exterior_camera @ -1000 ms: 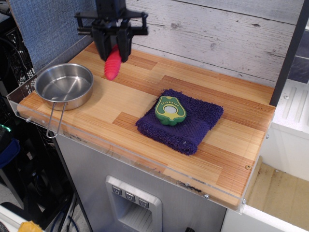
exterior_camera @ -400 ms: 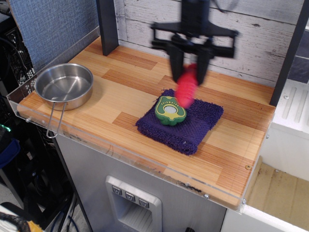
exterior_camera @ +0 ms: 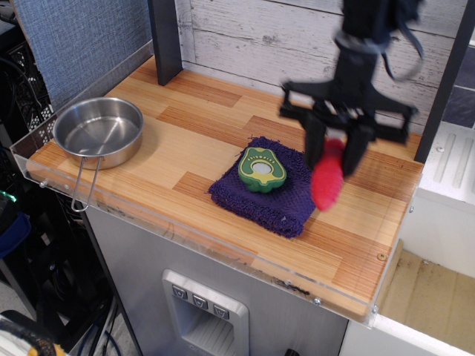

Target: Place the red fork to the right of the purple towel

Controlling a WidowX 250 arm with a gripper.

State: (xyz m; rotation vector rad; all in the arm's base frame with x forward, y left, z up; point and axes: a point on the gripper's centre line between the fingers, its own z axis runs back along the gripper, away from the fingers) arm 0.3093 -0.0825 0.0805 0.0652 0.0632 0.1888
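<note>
My gripper [exterior_camera: 335, 154] is shut on the red fork [exterior_camera: 327, 178], which hangs handle-down from the jaws; only its thick ribbed red handle shows and the metal head is hidden between the fingers. It hangs over the right edge of the purple towel [exterior_camera: 286, 200], a folded shaggy dark cloth in the middle of the wooden table [exterior_camera: 185, 141]. A green and yellow avocado-shaped toy [exterior_camera: 261, 169] lies on the towel's left part.
A steel bowl [exterior_camera: 98, 130] with a wire handle stands at the table's left end. A clear plastic rim [exterior_camera: 223, 248] runs along the front edge. A dark post [exterior_camera: 165, 41] stands at the back left, a plank wall behind.
My gripper has carried the red fork from the back left of the table, across above the towel, to the towel's right edge.
</note>
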